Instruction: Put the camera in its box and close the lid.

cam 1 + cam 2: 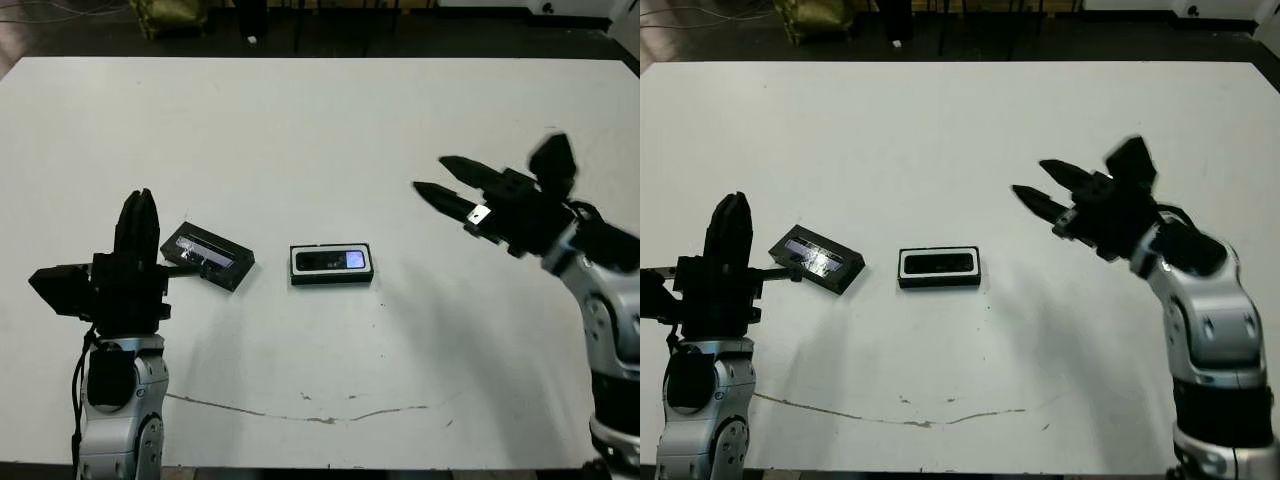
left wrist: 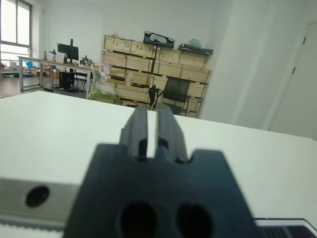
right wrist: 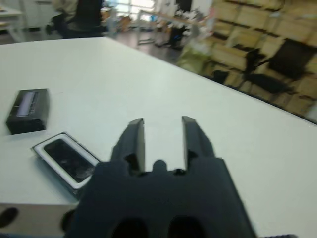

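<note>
White matte table (image 1: 330,130), scuffed near the front. Right gripper (image 1: 432,178) hovers, tapered fingers apart; left gripper (image 1: 137,215) pinched together. Flat lid (image 1: 207,256) lies beside the white-lined box (image 1: 331,264), slim glossy camera (image 1: 332,261) inside.

White table (image 1: 400,120), lid (image 1: 208,257) beside box (image 1: 331,265) (camera (image 1: 330,261) inside)

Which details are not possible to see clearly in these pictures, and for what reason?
- The left gripper: in the head views its fingers overlap; the left wrist view shows only a thin slit between them.
- The lid: its near-left corner is covered by the left gripper's body in the head views.
- The camera in the box: too small to tell how deep it sits.
- The right gripper: its wrist view is blurred.
</note>
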